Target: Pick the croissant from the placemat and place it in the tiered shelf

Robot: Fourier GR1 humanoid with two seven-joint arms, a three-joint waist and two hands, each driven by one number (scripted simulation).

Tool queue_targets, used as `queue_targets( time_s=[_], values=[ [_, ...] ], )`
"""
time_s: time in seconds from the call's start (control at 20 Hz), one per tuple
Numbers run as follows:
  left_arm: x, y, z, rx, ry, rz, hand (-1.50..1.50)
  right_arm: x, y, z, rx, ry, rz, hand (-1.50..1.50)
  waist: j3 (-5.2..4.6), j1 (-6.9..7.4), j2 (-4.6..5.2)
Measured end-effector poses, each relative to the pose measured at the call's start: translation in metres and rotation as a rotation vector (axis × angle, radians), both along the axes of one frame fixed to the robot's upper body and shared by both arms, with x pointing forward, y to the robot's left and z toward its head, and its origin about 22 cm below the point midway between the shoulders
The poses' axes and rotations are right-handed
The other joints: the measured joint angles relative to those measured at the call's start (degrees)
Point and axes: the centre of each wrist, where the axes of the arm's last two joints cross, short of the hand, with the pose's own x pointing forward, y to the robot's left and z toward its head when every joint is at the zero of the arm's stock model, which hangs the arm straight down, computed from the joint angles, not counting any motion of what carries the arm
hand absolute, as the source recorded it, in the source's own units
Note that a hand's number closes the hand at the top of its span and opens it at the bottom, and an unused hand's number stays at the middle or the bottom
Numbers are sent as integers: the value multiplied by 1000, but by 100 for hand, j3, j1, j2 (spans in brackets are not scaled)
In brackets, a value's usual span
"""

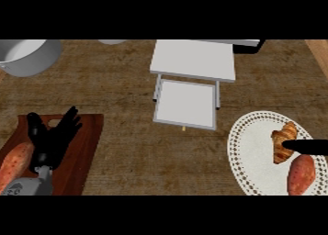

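Head view: croissant [285, 133] lengthwise near-to-far

— What sits at the far left of the brown wood-grain counter top [126, 92]?

— A grey round metal pot [39, 64], partly cut off by the view's upper left edge. Its inside is pale, and I can't tell whether it holds anything.

— And nearer, on that side?

— A dark reddish-brown rectangular wooden cutting board [85, 137], set slightly askew. A long orange-red sweet potato [10, 167] lies along the board's left side, tilted.

— Anything similar elsewhere?

— A second orange-red sweet potato [302, 174], shorter and nearly upright in the view, at the lower right, well apart from the board.

— Along the edges?

— A small pale round object [112, 41] peeks in at the top, too cropped to name. A light wooden strip [325, 55] borders the counter at the upper right.
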Motion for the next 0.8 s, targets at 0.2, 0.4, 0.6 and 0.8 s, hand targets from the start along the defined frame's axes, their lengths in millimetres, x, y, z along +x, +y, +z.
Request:
queue_targets(
  time_s=[0.2,0.4,0.6,0.8],
  values=[
    [0,0,-3,4,-5,6,0,8,7,-11,-29,27,-12,-150,4,-11,-4],
    [-7,-1,-2,3,-5,3,0,12,11,-23,-44,48,-26,-150,3,-16,-10],
    [-7,2,-1,2,-5,2,0,18,20,-34,-45,60,-30,-150,3,-24,-8],
    [-8,5,3,3,3,-1,0,24,18,-41,-51,82,-48,-150,1,-26,-7]
  ],
)
